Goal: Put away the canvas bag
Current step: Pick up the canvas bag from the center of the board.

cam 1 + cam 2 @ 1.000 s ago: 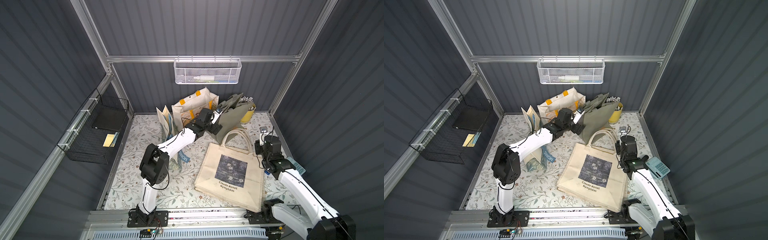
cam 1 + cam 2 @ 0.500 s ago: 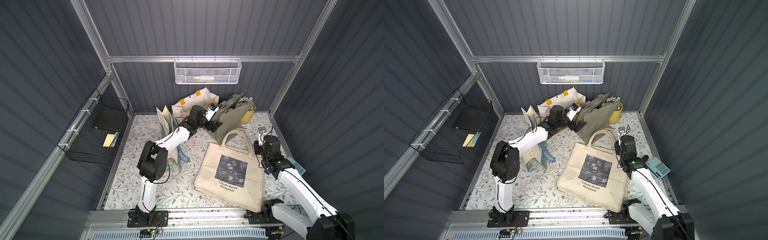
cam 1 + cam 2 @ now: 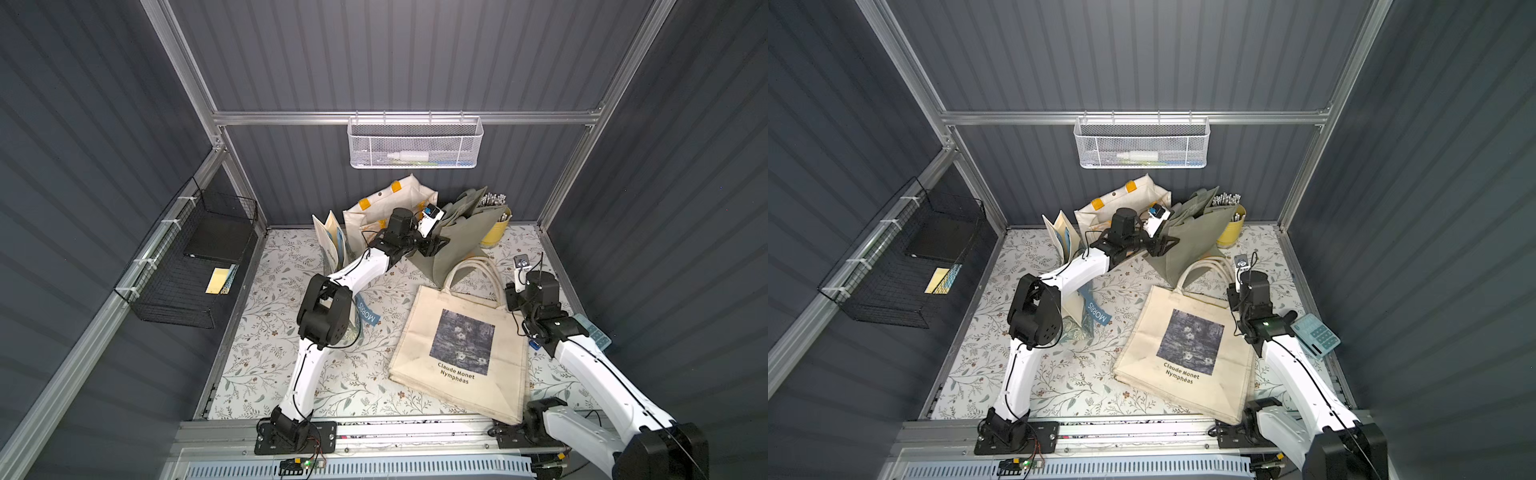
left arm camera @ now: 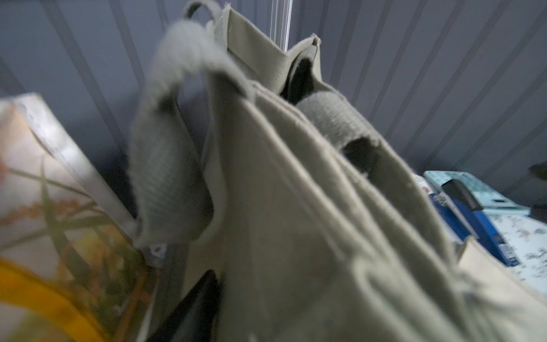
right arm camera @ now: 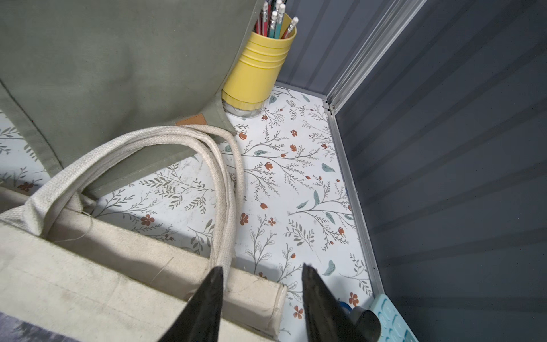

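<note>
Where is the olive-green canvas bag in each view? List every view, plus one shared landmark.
Top view: olive-green canvas bag at back centre.
Top view: bag at back centre.
Left wrist: bag close up, filling the frame.
Right wrist: bag beside the yellow pencil cup.
Landmark: teal calculator.

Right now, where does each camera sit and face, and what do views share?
Top views: stereo pair high over the front rail, looking down and back; left arm whole, right arm's elbow cut off by the bottom edge.
Left wrist: on the left arm, close against the sage-green canvas bag, grey wall behind; one dark finger shows.
Right wrist: on the right arm, looking down at the cream canvas tote's handles; right gripper open.
Shared: right wrist and top views show the yellow ribbed pencil cup; both wrists, the green bag.
</note>
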Controlling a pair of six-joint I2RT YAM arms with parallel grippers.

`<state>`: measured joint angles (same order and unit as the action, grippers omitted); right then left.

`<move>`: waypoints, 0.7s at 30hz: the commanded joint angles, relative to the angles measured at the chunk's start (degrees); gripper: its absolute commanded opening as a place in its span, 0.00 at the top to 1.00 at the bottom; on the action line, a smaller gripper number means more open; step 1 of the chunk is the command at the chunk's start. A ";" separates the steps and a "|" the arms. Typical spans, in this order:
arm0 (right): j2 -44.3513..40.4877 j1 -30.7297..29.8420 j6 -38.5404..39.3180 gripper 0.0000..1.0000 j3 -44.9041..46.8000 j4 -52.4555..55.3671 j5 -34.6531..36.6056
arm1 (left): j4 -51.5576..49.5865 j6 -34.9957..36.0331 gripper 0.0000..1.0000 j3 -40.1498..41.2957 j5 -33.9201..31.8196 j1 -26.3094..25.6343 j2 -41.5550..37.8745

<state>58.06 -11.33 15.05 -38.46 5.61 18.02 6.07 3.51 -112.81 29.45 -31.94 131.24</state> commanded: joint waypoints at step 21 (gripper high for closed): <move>2.16 -5.33 10.30 0.58 -2.00 8.94 -13.42 | 12.82 1.60 1.00 -7.21 -9.21 -5.88 -3.44</move>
<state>58.50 -14.39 22.63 -38.59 11.60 6.17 7.77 4.47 -118.02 22.39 -36.64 132.79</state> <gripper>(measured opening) 0.427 0.066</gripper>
